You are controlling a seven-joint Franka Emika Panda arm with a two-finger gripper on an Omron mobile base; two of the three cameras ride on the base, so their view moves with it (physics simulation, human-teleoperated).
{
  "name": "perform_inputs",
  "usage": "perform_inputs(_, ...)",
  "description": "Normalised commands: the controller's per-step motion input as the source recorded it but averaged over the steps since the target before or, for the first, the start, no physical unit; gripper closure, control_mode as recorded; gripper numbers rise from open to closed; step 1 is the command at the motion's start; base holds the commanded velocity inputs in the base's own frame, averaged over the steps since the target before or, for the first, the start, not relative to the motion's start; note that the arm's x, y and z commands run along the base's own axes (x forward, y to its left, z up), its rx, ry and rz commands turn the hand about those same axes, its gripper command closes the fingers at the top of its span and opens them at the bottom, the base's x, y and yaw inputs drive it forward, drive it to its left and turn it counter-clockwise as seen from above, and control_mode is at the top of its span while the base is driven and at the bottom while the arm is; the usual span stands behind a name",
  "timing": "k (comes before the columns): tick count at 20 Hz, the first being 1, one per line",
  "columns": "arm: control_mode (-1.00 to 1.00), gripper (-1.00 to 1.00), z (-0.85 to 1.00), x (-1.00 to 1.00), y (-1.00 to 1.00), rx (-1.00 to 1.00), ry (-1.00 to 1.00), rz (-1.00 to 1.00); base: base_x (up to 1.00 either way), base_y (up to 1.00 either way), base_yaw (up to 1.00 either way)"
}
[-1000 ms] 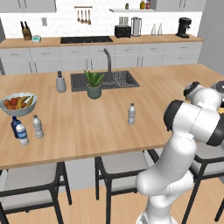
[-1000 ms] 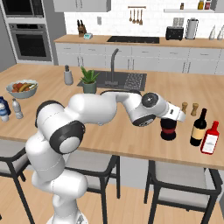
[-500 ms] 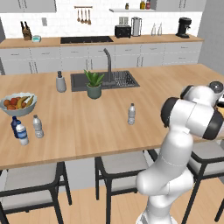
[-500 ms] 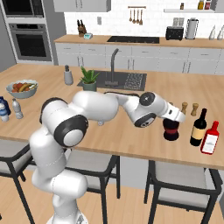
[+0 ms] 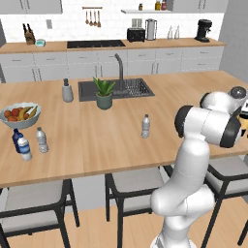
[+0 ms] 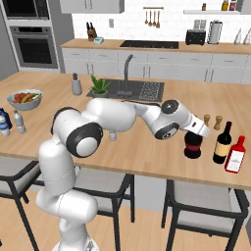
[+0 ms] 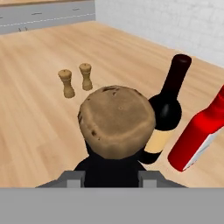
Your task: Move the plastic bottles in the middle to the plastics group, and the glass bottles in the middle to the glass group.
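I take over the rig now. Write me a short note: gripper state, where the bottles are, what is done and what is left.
Gripper: shut on the dark bottle, holding its corked neck from above, at the counter's right end.
Dark bottle: beside the wine bottle and a red bottle; from these views I cannot tell whether it stands on the counter yet.
Plastic bottles: one is mid-counter; the other is by the blue bottle and the blue-capped bottle at the left end.
Left: release the dark bottle, then bring the middle plastic bottle to the left group.
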Motion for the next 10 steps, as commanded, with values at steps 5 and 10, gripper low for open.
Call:
perform_inputs(5,-1.0,1.0,-0.53,0.0,0.0,0.09,0.03,0.0,0.0,0.0,0.0)
perform_inputs(10,-1.0,1.0,-0.21,0.0,0.0,0.01,0.0,0.0,0.0,0.0,0.0)
